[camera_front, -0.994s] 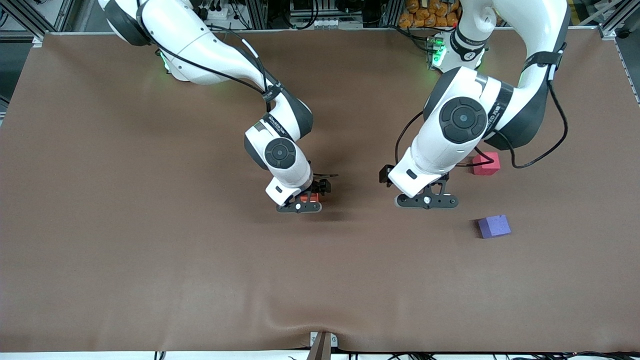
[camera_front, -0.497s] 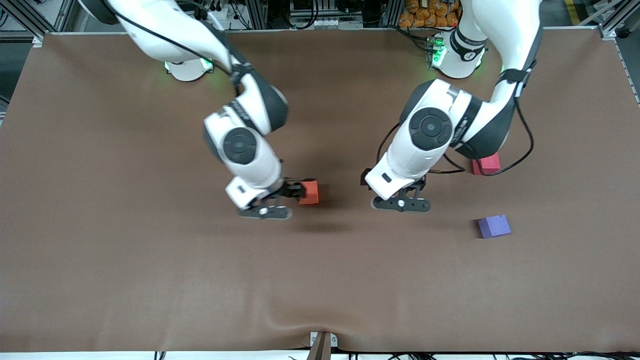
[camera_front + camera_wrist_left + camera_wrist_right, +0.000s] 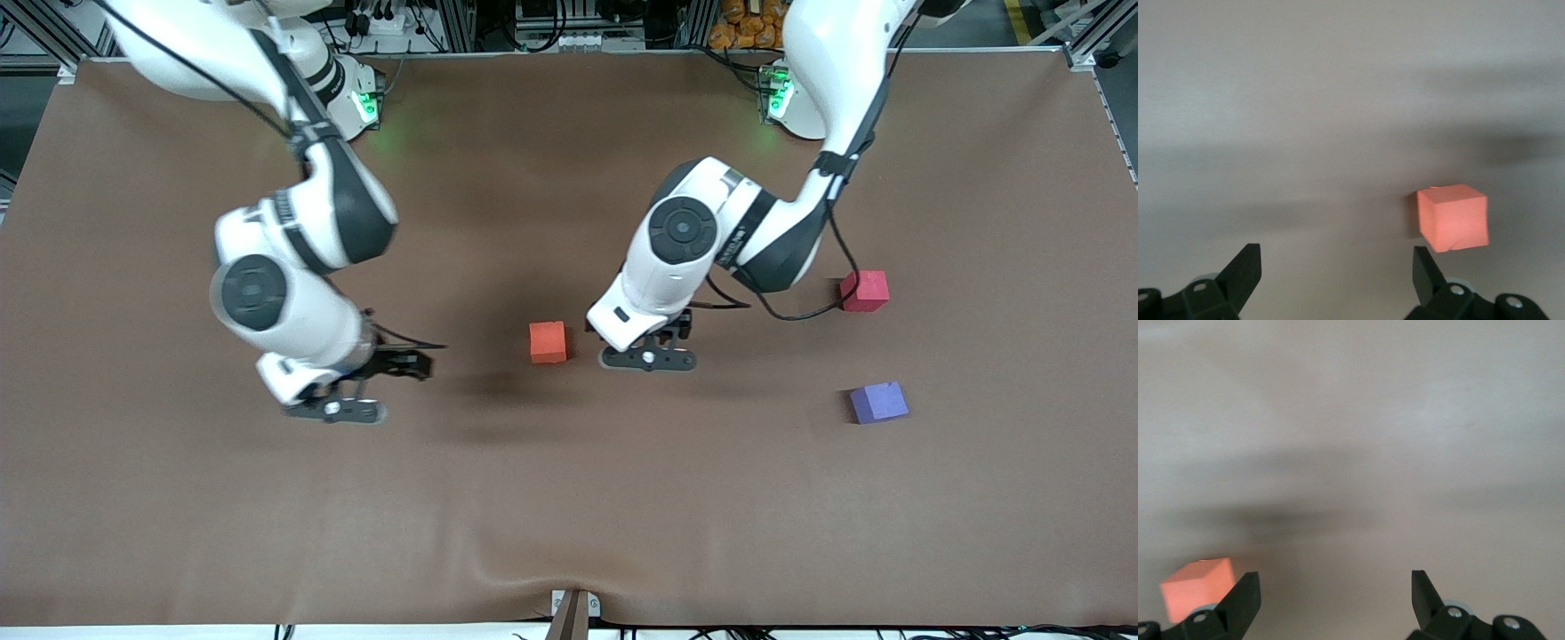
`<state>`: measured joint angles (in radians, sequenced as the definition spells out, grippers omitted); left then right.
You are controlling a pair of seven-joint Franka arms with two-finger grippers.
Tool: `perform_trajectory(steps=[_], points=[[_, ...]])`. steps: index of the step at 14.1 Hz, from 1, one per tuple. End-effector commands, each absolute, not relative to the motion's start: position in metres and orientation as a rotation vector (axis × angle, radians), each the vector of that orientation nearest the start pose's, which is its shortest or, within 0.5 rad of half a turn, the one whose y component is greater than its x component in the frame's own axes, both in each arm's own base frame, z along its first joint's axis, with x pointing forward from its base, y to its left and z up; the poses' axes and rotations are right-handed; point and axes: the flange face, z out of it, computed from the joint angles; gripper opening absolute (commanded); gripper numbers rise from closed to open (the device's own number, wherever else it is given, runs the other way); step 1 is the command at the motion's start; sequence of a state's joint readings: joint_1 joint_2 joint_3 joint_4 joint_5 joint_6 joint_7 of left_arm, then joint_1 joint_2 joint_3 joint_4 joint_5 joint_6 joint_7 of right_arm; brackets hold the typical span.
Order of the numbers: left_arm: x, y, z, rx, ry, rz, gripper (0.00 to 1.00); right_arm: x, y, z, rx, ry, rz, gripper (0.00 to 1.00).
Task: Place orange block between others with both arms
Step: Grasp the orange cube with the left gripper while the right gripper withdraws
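1. Right gripper (image 3: 333, 411), jaws wide and holding nothing, hung over bare table toward the right arm's end; it had swung away from the orange block (image 3: 548, 342) since a second ago.
2. Left gripper (image 3: 648, 358), also spread wide and empty, hung just beside that block, on the side of the left arm's end, far closer than the right; it had moved in.
3. Purple block (image 3: 878, 402) and red block (image 3: 865, 291) lay unmoved, well apart from the orange one.
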<state>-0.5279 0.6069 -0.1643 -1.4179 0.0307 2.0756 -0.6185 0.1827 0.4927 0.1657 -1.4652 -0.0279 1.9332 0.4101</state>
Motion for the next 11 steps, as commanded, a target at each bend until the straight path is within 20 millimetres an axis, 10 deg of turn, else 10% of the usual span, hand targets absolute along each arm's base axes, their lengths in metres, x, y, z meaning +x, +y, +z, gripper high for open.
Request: perform_trajectory(steps=[1,6,11], points=[[0.573,-0.484,0.34,-3.257,0.007,-0.082,1.0,0.649,0.148,0.418,-3.125,0.057,0.075,1.0],[0.557,-0.531,0.29,-3.324,0.013,-0.162,1.0,0.618,0.019,0.49,-3.143,0.004,0.244,1.0],[0.538,-0.557,0.247,-3.312,-0.038,-0.182,1.0,0.578,-0.002,0.557,-3.158,-0.049,0.259,1.0]])
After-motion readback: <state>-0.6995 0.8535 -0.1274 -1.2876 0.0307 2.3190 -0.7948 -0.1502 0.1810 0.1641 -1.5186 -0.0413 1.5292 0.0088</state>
